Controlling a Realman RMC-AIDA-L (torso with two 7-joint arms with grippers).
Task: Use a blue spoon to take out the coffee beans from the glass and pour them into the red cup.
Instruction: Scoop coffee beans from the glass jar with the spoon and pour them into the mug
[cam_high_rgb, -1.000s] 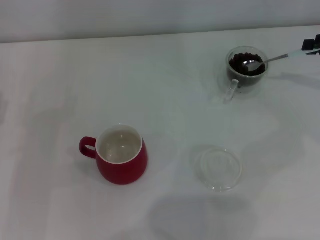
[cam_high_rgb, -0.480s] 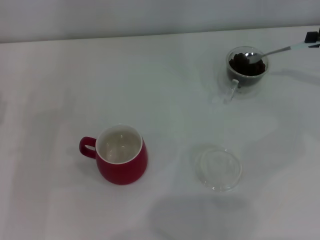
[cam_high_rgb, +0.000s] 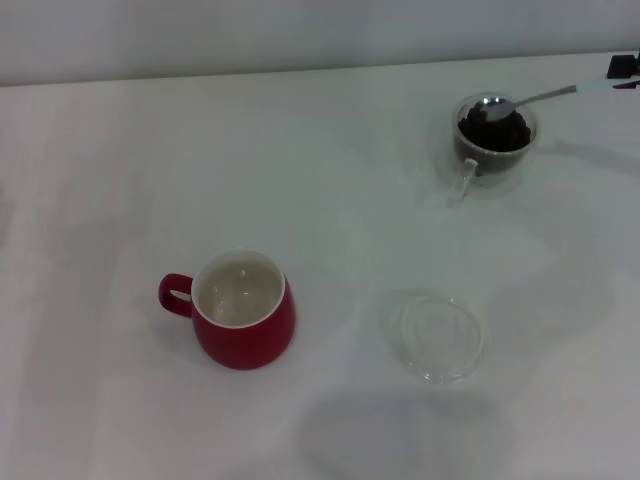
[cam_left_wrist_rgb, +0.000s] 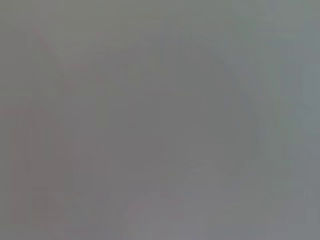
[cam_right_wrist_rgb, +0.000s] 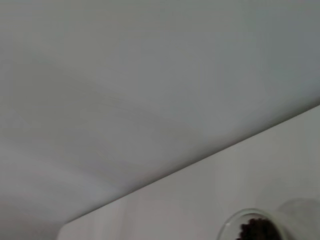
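The glass stands at the far right of the table, with the coffee beans heaped inside it. The blue spoon hangs tilted over it, its shiny bowl at the glass's far rim, just above the beans. Whether any beans lie in the bowl I cannot tell. Its pale handle runs to the right edge, where my right gripper is shut on it, only a dark tip showing. The red cup stands upright at the near left, white inside. The right wrist view catches the glass and its beans. My left gripper is out of view.
A shallow clear glass dish lies near the front, right of the red cup. The white table's far edge meets a pale wall. The left wrist view shows only flat grey.
The spoon's bowl has lifted out of the beans and moved toward the glass's far rim. The right gripper has drawn back and up at the right edge. Cup and dish have not moved.
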